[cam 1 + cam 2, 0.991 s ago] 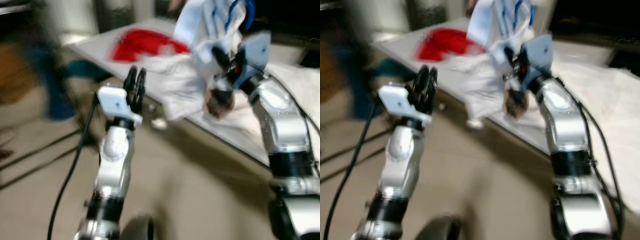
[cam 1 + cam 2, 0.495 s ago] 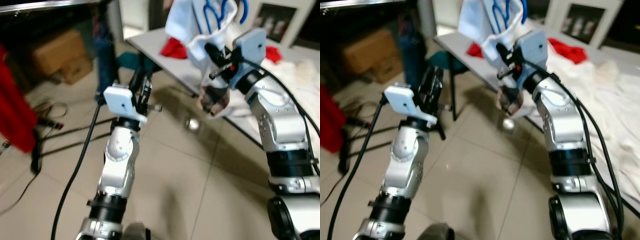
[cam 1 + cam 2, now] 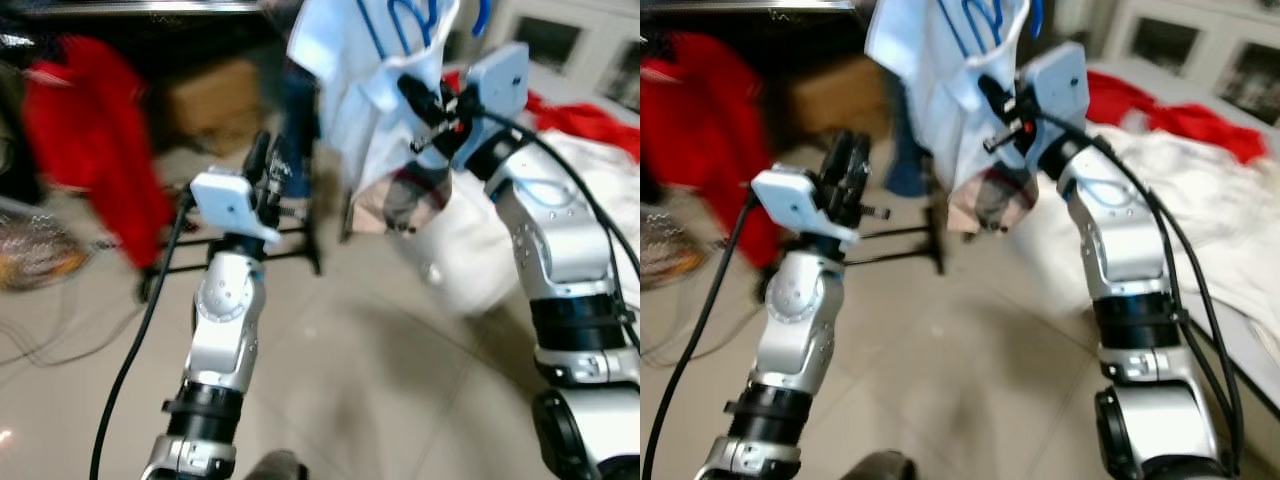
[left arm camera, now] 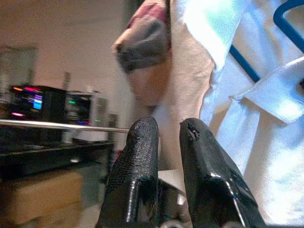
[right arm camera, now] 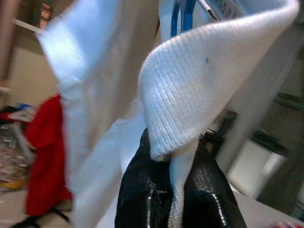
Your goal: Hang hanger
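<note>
Shirt (image 3: pixel 345 80) on hanger (image 3: pixel 400 18), seemingly pinched between right gripper (image 3: pixel 425 100) jaws.

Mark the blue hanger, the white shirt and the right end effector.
blue hanger (image 3: pixel 398 22), left eye view, on its blue wire inside the collar.
white shirt (image 3: pixel 930 70), right eye view, on the front panel.
right end effector (image 5: pixel 178 202), right wrist view, between the fingertips pinching shirt fabric.

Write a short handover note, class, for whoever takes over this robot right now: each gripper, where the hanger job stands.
Right gripper: shut on the white shirt, held high with the blue hanger inside it.
Left gripper: raised beside the shirt, fingers nearly together, holding nothing.
Rail: ahead, with a red garment on it.
Done: shirt on hanger, lifted.
Left: hook the hanger onto the rail.
</note>
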Robot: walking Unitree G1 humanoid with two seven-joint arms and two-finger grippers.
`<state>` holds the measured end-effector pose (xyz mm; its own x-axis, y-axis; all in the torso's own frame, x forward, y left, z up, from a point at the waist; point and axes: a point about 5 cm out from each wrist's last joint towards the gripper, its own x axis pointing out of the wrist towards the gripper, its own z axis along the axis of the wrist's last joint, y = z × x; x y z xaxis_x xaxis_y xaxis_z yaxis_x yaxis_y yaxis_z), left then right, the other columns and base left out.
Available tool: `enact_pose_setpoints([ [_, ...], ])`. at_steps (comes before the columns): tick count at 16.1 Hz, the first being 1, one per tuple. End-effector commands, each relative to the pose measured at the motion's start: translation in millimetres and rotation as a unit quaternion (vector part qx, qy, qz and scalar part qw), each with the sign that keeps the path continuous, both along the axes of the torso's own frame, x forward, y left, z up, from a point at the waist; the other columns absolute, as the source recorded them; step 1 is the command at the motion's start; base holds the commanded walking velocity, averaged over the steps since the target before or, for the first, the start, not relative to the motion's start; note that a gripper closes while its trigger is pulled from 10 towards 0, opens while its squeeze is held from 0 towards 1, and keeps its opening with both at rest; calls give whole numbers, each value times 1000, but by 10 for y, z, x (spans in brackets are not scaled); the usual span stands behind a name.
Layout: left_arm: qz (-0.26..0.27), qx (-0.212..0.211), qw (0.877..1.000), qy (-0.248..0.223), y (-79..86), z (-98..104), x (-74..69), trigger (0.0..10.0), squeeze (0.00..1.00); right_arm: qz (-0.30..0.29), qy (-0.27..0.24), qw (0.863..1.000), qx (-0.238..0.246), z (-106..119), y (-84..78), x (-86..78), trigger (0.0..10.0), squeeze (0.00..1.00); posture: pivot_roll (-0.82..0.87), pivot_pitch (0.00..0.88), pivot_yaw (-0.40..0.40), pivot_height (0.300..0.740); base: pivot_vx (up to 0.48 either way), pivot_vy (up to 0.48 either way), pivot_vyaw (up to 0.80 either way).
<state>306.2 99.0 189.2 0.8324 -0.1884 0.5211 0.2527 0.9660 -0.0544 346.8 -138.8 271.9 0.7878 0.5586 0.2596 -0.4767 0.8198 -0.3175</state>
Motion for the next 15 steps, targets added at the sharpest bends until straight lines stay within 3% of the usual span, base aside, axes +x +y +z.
enact_pose_setpoints([
  [1, -12, 5, 1000, -5, -74, 27, -5, 10000, 0, 8, -23, 1000, -11, 88, -14, -47, 10000, 0, 174, 0, 12, 740, 0, 0, 800],
  [5, -20, 9, 1000, -7, -99, 27, -7, 10000, 0, 21, -13, 999, -26, 42, -2, -63, 10000, 0, 172, 0, 11, 740, 0, 0, 800],
  [7, -26, 13, 1000, -8, -116, 22, -13, 10000, 0, 56, 18, 997, -55, -126, 90, -101, 10000, 0, 174, 0, 8, 740, 0, 0, 0],
  [11, -40, 18, 999, 2, -146, -28, -33, 10000, 0, 78, 71, 992, -65, -519, 260, -140, 10000, 0, 180, 0, 5, 740, 0, 0, 0],
  [15, -76, 35, 996, 26, -213, -156, -79, 10000, 0, 89, 116, 985, -93, -1125, 433, -255, 10000, 0, 182, 2, -1, 740, 0, 0, 0],
])
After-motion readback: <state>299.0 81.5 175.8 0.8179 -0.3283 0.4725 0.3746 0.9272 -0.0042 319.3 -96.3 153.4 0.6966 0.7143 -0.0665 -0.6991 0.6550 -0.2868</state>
